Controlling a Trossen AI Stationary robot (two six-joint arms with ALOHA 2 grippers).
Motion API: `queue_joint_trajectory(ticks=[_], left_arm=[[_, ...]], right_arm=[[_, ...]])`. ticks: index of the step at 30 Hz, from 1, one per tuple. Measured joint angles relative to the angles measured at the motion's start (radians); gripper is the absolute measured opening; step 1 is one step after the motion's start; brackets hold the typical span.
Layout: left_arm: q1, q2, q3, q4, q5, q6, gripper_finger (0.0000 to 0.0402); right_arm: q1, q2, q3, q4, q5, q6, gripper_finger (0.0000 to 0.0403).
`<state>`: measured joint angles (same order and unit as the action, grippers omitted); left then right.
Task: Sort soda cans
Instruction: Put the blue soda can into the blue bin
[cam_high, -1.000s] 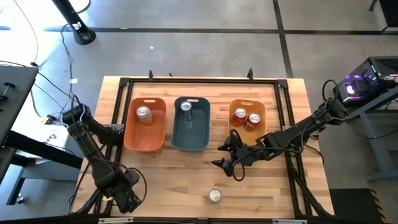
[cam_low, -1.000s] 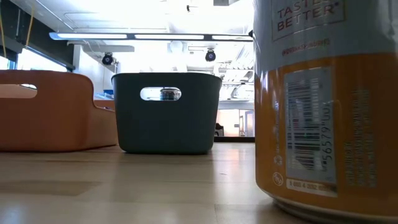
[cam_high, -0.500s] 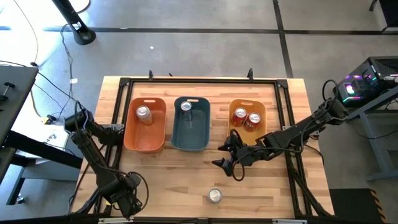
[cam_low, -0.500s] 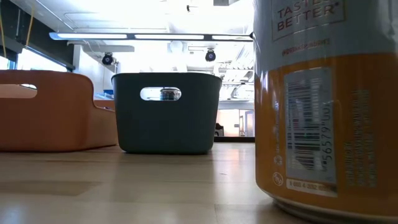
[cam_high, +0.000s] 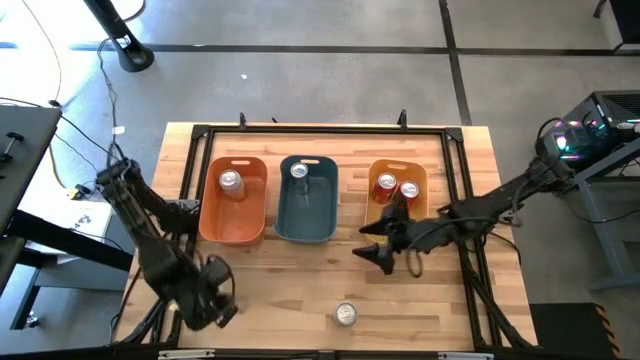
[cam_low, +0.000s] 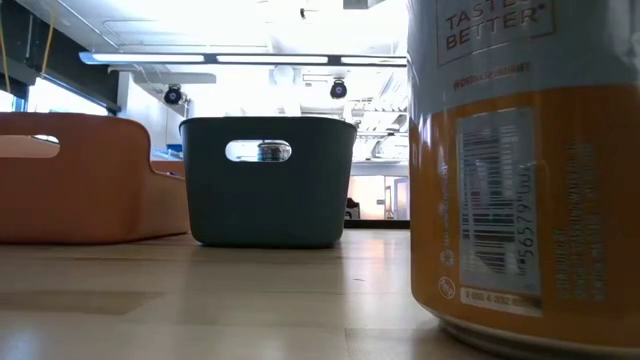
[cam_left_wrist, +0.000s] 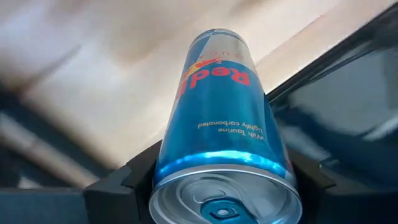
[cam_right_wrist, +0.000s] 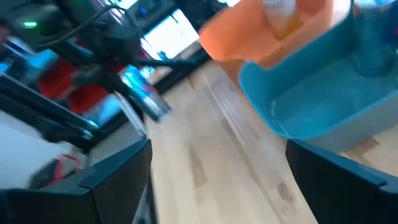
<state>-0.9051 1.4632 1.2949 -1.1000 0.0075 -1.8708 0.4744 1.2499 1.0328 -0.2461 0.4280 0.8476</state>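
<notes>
Your left gripper (cam_high: 205, 300) sits off the table's 7 o'clock corner, and its wrist camera shows a blue can (cam_left_wrist: 222, 134) lying lengthwise between its two dark fingers (cam_left_wrist: 127, 186), silver top toward the lens; the fingers sit against both sides of the can, so you have it held, jaws partway apart around its body. The right wrist camera catches that same can as a small blue shape in the far gripper.

Your right gripper (cam_high: 385, 250) hangs over the bare wood just below the yellow bin (cam_high: 398, 168), roughly at the table's centre toward 4 o'clock. Its fingers (cam_right_wrist: 93, 180) stand wide apart with nothing between them.

As for the other cans: one silver-topped can (cam_high: 231, 181) stands in the orange bin (cam_high: 215, 228) at about 10 o'clock on the table, one (cam_high: 300, 171) sits at the far end of the blue-grey bin (cam_high: 305, 225) at 12 o'clock, and two red cans (cam_high: 386, 184) stand side by side and touching in the yellow bin at 1 o'clock. A lone can (cam_high: 345, 315) stands on the table (cam_high: 280, 290) near the 6 o'clock edge, well apart from both grippers. From the table-height camera you see that can very close up, with an orange body (cam_low: 525, 200) and a barcode panel, and the blue-grey bin beyond it
</notes>
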Motion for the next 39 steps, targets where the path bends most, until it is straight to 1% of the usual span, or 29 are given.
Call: queue_joint_trajectory(ticks=[2, 4, 7, 12, 14, 17, 20, 23, 26, 30, 34, 39], left_arm=[[0.041, -0.046, 0.021, -0.001, -0.1, 0.044, 0.0214], [0.099, -0.085, 0.042, 0.005, -0.183, 0.121, 0.0214], [0.218, -0.115, 0.056, -0.002, -0.226, 0.255, 0.0214], [0.447, -0.106, 0.098, 0.017, -0.23, 0.522, 0.0214], [0.529, -0.089, 0.118, 0.031, -0.226, 0.619, 0.0214], [0.637, -0.061, 0.148, 0.031, -0.222, 0.732, 0.0214], [0.725, -0.033, 0.183, 0.018, -0.213, 0.812, 0.0214], [0.795, 0.002, 0.22, -0.014, -0.189, 0.865, 0.0214], [0.858, 0.051, 0.256, -0.054, -0.174, 0.921, 0.0214], [0.934, 0.149, 0.302, -0.128, -0.098, 1.015, 0.0214], [0.987, 0.259, 0.384, -0.209, -0.09, 1.19, 0.0214], [1.058, 0.39, 0.503, -0.325, -0.12, 1.481, 0.0214]], right_arm=[[0.015, -0.04, 0.0, -0.002, 0.017, -0.009, 0.0365], [0.036, -0.074, 0.0, -0.004, 0.049, -0.018, 0.0365], [0.064, -0.116, 0.0, -0.018, 0.096, -0.023, 0.0365], [0.11, -0.153, 0.0, -0.068, 0.163, -0.024, 0.0365], [0.124, -0.158, 0.0, -0.089, 0.167, -0.019, 0.0365], [0.138, -0.158, 0.0, -0.105, 0.167, -0.018, 0.0365], [0.144, -0.158, 0.0, -0.119, 0.167, -0.019, 0.0365], [0.144, -0.158, 0.0, -0.152, 0.181, -0.019, 0.0365], [0.135, -0.152, 0.0, -0.196, 0.232, -0.018, 0.0365], [0.11, -0.134, 0.0, -0.223, 0.265, 0.007, 0.0365], [0.089, -0.109, 0.0, -0.222, 0.272, 0.034, 0.0365], [0.051, -0.067, 0.0, -0.226, 0.322, 0.111, 0.0365]])
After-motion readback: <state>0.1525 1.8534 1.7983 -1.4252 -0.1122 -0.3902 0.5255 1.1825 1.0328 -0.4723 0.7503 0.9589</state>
